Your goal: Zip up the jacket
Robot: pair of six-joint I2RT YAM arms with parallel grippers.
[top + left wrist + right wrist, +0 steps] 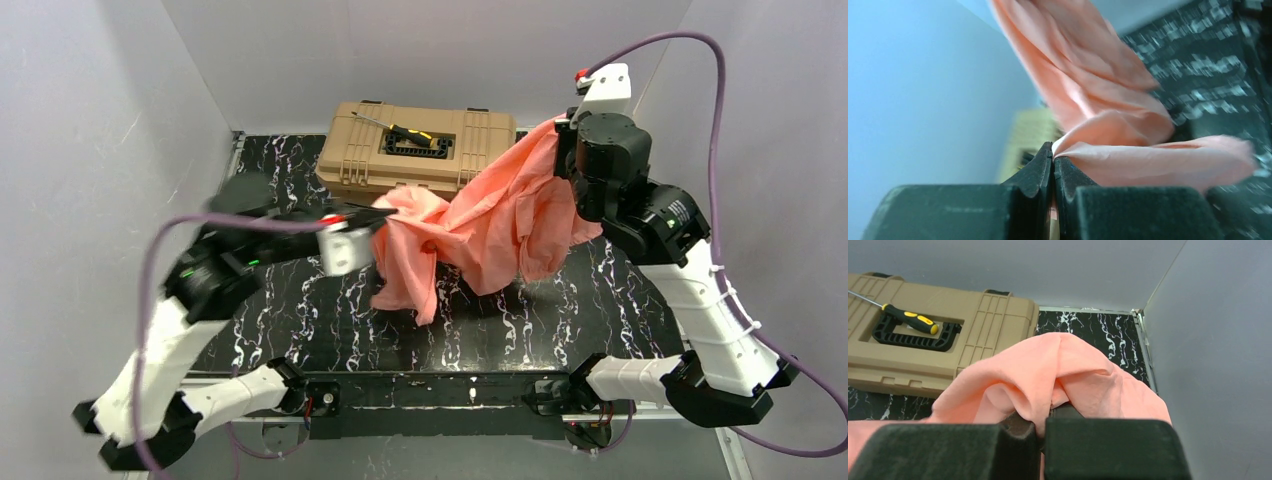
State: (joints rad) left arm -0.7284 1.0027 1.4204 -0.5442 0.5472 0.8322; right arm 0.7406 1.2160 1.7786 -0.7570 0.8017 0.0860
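Setting: robot laboratory test cell. Evidence: plain grey partition walls (420, 50) enclosing a black marble-patterned table (330, 310) on three sides, with a white-and-black left arm (165, 345) and right arm (705, 300) bolted at its near edge, both trailing purple cables (714, 120). Also present: a tan toolbox (350, 150) at the back of the table, a yellow-and-black screwdriver (408, 132) lying on its lid.

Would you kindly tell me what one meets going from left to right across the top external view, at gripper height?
left gripper → jacket, slung between the two → right gripper
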